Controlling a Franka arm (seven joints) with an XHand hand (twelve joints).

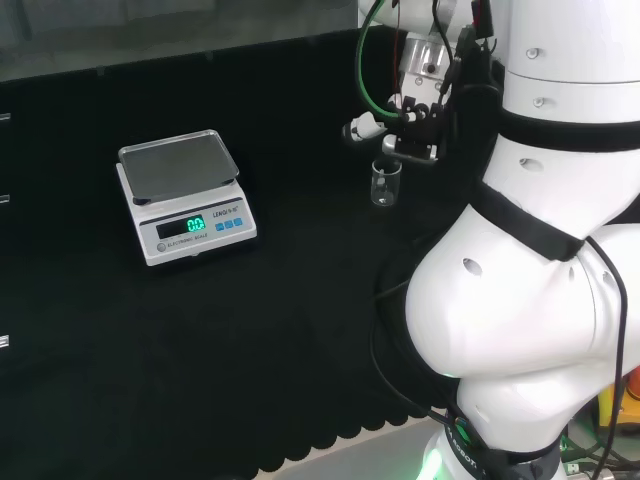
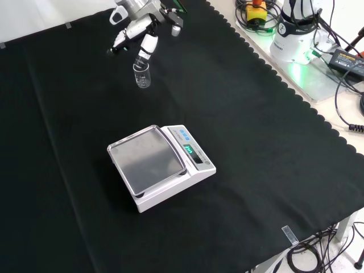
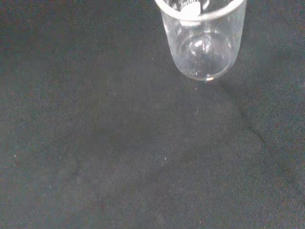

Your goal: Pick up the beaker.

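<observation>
A small clear glass beaker (image 1: 385, 185) stands upright on the black cloth, and it looks empty in the wrist view (image 3: 202, 45). In the front view the beaker (image 2: 142, 75) stands near the top left, beyond the scale. The black and white hand (image 2: 143, 29) hangs just above it with its fingers spread and fairly straight. One finger (image 2: 147, 49) points down to just over the beaker's rim; whether it touches is unclear. In the head view the hand (image 1: 412, 133) is directly above the beaker, partly behind the arm's white links. Nothing is held.
A white digital scale (image 1: 183, 197) with a steel pan stands left of the beaker in the head view, and nearer the camera in the front view (image 2: 161, 165). The cloth's scalloped edge (image 2: 284, 85) runs along the right, with the arm's base and cables beyond.
</observation>
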